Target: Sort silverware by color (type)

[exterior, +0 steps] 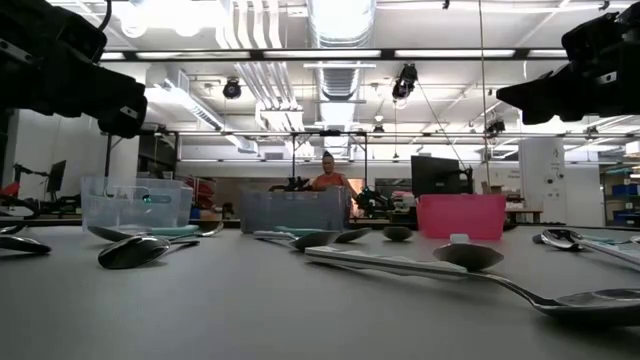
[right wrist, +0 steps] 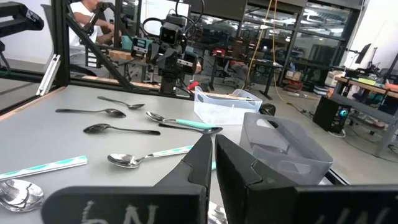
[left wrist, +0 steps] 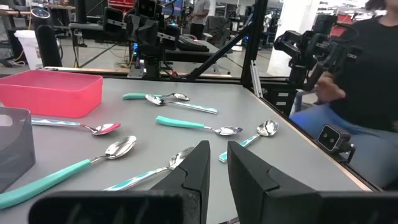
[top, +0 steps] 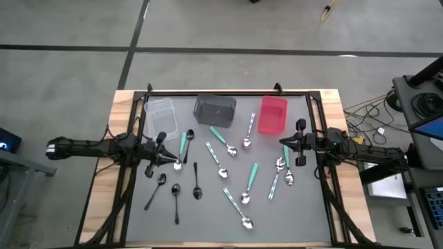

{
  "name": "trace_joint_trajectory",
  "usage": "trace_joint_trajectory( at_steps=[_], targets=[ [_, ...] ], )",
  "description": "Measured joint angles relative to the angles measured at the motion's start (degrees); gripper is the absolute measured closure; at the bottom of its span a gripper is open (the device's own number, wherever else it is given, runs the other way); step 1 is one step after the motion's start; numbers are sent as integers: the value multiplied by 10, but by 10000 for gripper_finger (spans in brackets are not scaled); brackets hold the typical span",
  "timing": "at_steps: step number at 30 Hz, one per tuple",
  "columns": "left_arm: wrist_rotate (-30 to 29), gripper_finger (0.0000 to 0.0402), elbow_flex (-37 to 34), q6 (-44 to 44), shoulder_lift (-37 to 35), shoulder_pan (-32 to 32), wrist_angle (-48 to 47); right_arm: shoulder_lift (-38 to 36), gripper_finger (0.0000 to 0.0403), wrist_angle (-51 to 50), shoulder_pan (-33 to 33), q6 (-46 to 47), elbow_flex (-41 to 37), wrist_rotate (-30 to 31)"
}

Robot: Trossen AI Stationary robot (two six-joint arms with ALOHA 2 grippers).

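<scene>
Spoons (top: 223, 169) scattered flat across grey worktop (top: 304, 207), all in front of dark grey bin (top: 214, 109): black ones toward left gripper's side, silver and teal-handled ones mostly central and toward right. None in bins. Clear bin (top: 160, 111) left of grey bin, red bin (top: 273, 115) right. Left gripper (top: 177, 160) above worktop, jaws nearly together, empty. Right gripper (top: 282, 142) raised near red bin, jaws pressed together, empty.
</scene>
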Motion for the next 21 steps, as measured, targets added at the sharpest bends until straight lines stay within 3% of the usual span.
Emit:
trace_joint_trajectory(
  at_steps=[14, 17, 21],
  targets=[
    [0, 364, 0, 0, 0, 0, 0, 0, 390, 0, 0, 9, 0, 0],
    [-16, 364, 0, 28, 0, 0, 18, 0, 390, 17, 0, 149, 0, 6],
    [-52, 364, 0, 26, 3, 0, 149, 7, 390, 56, 0, 303, 0, 79]
  ],
)
